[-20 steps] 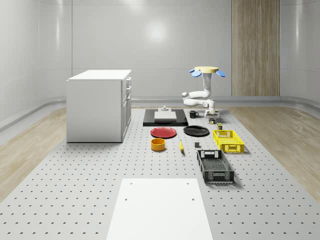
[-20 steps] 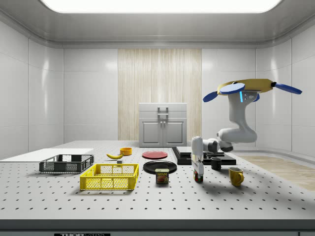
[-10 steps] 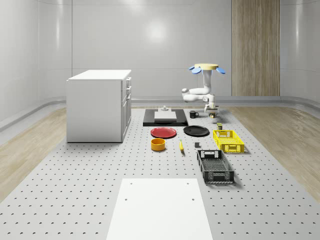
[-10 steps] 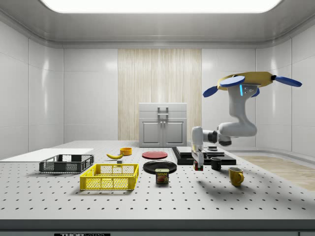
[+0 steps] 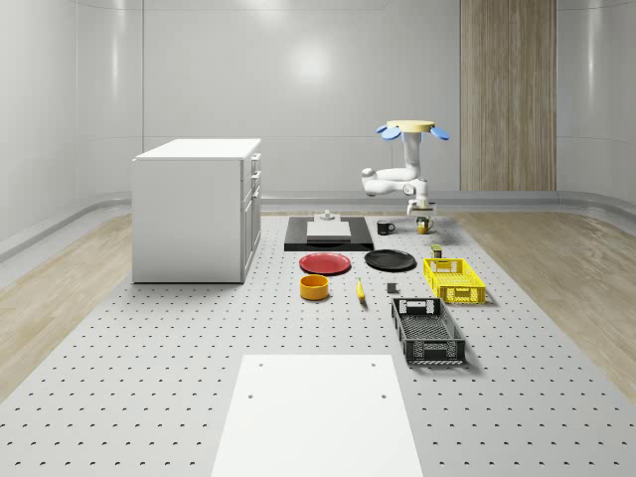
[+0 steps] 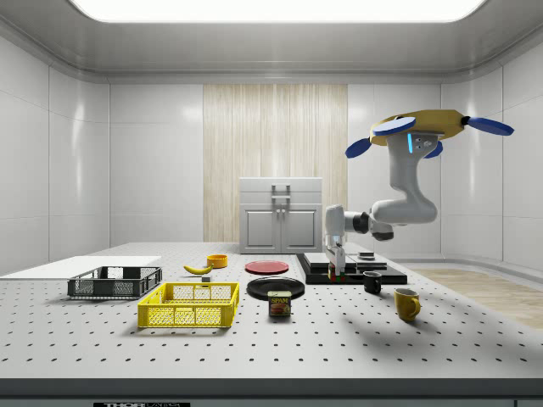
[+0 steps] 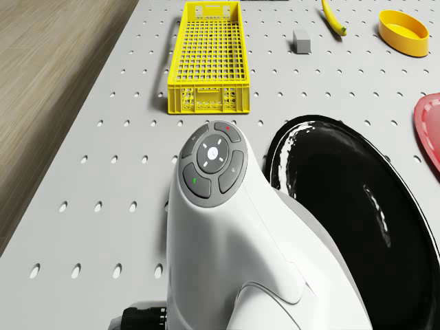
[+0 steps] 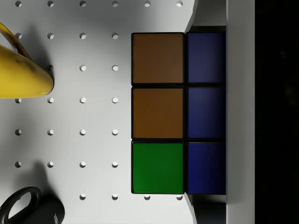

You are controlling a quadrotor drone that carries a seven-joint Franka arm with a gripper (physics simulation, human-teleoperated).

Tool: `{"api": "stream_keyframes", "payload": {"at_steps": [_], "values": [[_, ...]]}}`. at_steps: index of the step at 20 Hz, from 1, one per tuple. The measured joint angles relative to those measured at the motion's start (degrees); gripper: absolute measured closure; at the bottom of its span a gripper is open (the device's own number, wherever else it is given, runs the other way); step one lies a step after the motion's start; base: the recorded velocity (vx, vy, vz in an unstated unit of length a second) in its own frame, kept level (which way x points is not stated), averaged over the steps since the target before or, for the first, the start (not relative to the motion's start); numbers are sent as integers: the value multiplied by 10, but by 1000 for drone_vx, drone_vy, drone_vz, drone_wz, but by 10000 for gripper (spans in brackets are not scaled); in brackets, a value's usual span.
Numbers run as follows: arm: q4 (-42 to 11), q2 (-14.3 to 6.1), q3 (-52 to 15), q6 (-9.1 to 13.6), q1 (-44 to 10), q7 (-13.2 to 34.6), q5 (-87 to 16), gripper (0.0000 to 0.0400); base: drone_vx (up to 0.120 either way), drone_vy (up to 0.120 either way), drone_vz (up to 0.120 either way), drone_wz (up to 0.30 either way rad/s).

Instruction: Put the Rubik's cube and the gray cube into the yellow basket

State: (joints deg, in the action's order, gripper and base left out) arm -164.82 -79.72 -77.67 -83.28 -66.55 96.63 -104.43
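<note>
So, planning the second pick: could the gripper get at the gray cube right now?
Probably not yet. The gripper is shut on the Rubik's cube, held above the table. The gray cube sits open beside the yellow basket; nothing blocks it.

Gripper [image 6: 337, 270] held clear above bench [image 6: 356, 339], Rubik's cube [image 6: 338, 273] clamped. Between it and yellow basket [image 6: 189, 305]: black plate [image 6: 276, 287] and spam can [image 6: 279, 303], both low. Yellow mug [image 6: 406, 303] and black mug [image 6: 372, 281] just beside. Basket interior unobstructed.
</note>
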Motion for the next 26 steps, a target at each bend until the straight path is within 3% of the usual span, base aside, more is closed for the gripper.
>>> {"api": "stream_keyframes", "payload": {"at_steps": [4, 26], "values": [[0, -6, -2, -6, -2, 1, 3, 75, 120, 120, 0, 0], [2, -36, -8, -33, -8, 7, 17, 75, 120, 0, 0, 0]]}}
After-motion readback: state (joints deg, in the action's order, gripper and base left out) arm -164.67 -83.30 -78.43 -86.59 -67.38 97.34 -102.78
